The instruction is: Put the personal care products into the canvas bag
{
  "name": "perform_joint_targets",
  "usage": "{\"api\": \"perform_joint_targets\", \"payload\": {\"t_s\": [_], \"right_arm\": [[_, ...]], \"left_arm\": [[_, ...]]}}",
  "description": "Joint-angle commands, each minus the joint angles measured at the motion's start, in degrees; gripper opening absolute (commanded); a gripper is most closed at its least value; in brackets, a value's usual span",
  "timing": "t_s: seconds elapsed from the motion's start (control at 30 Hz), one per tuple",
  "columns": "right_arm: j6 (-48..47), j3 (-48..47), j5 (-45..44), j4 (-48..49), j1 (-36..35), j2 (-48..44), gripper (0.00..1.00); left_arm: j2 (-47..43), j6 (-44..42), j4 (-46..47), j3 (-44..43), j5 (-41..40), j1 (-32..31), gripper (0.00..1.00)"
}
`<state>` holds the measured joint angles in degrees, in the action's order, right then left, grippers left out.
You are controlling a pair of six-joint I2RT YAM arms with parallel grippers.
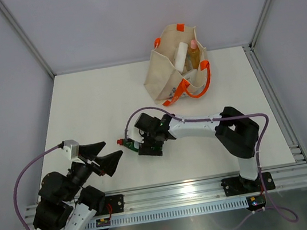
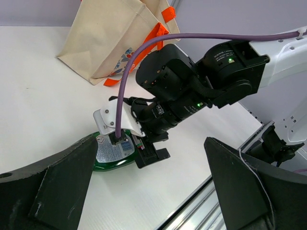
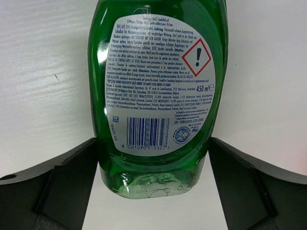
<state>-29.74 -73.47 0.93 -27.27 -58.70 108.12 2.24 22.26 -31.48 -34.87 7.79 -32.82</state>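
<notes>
The flat green bottle (image 1: pixel 130 146) lies on its side on the table, red cap to the left, label up. My right gripper (image 1: pixel 146 146) is open and low over it, and in the right wrist view its fingers (image 3: pixel 72 182) stand on either side of the bottle's base (image 3: pixel 156 96). My left gripper (image 1: pixel 112 149) is open and empty just left of the bottle, which also shows in the left wrist view (image 2: pixel 111 154). The canvas bag (image 1: pixel 166 72) stands at the back, open at the top, with a white bottle (image 1: pixel 181 56) and a tan pink-capped bottle (image 1: pixel 193 52) inside.
The bag's orange handles (image 1: pixel 203 81) hang toward the near right. An aluminium rail (image 1: pixel 210 186) runs along the near table edge, and grey walls close the cell at the back and sides. The right arm (image 1: pixel 237 131) reaches leftward across the table.
</notes>
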Motion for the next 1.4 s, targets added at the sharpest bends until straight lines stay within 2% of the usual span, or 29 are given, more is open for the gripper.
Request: {"api": "perform_joint_targets", "payload": {"t_s": [0.0,0.2,0.53,0.77,0.83,0.97,1.0,1.1,1.13,1.23,1.37], "right_arm": [[0.64,0.45,1.98,-4.28,0.34,7.45,0.99],[2.93,-3.96,-2.49,-9.64,-0.97,10.27,1.00],[1.44,-5.46,-12.26,-10.62,-5.36,13.87,0.99],[0.91,-7.39,-10.16,-12.37,-5.90,16.69,0.99],[1.08,-7.13,-9.11,-11.67,-5.90,16.69,0.94],[1.17,-6.51,-2.81,-11.75,-4.77,14.50,0.66],[1.35,-6.51,-1.38,-12.02,-4.33,13.88,0.52],[1.52,-6.16,6.87,-13.33,-0.82,10.63,0.42],[1.61,-6.77,11.94,-14.03,0.50,9.15,0.40],[1.79,-8.78,20.05,-17.46,7.09,8.17,0.35],[-0.31,-10.46,32.98,-22.81,12.81,10.18,0.30]], "left_arm": [[0.66,-0.99,2.83,-0.11,1.61,0.21,0.99],[0.57,-0.99,2.83,-0.11,1.79,0.12,0.99],[-0.66,-0.73,2.83,-0.02,1.26,0.12,0.99],[-0.66,-0.64,3.01,0.07,1.17,0.12,0.99],[-0.48,-0.73,2.92,-0.02,1.09,0.12,0.99],[-0.57,-0.64,2.74,-0.02,1.00,0.12,0.99],[-0.40,-0.64,2.74,-0.02,1.08,0.12,0.99],[-0.57,-0.64,2.57,-0.11,0.91,0.12,0.99],[-0.74,-0.64,2.57,-0.11,0.91,0.12,0.99],[-0.75,-0.55,2.83,-0.02,0.91,0.12,0.99],[0.56,0.85,2.75,-0.02,-1.01,0.12,0.99]]}}
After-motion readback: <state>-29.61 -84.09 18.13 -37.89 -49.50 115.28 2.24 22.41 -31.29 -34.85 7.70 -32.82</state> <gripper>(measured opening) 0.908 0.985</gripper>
